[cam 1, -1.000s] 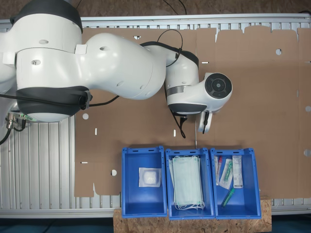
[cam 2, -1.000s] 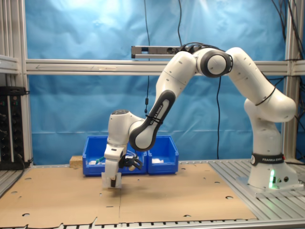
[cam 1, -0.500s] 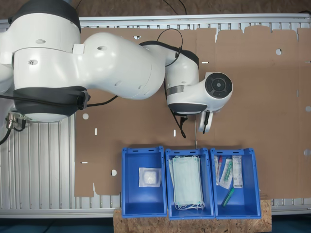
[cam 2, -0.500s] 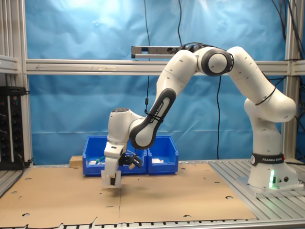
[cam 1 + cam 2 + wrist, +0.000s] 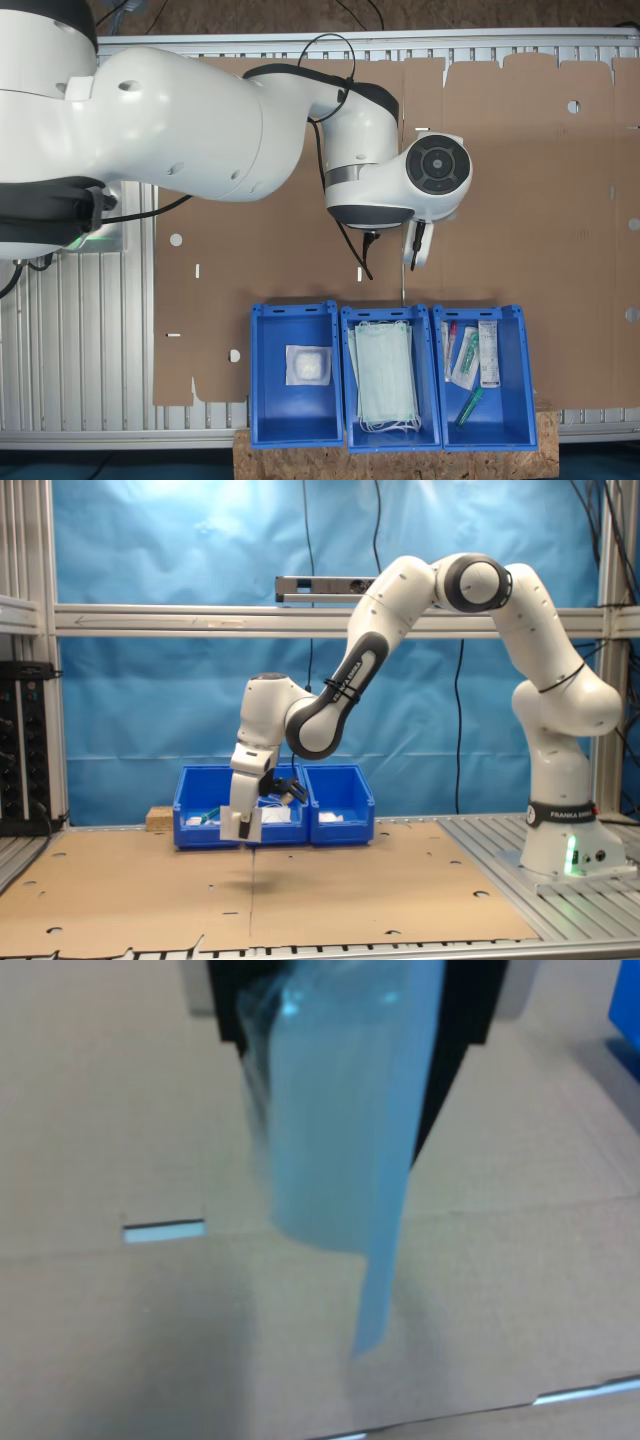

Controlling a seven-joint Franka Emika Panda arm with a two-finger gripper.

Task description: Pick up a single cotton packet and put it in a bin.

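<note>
- While I compare the first exterior view with a second ago, the arm's big links have swung toward the frame's upper left, and the tool [image 5: 412, 258] sits slightly higher over the cardboard; the bin [image 5: 295, 372] holds one white pad.
- From the second exterior view, I see the tool [image 5: 246, 830] has risen off the table and hangs before the bins, cotton packet [image 5: 251, 827] lifted with it.
- Through the wrist view, I see the tool pinching the blurred packet [image 5: 335, 1130], dangling above cardboard.

Glossy white plastic arm [image 5: 400, 610], matt brown cardboard sheet [image 5: 520, 200], smooth blue plastic bin [image 5: 294, 374].
</note>
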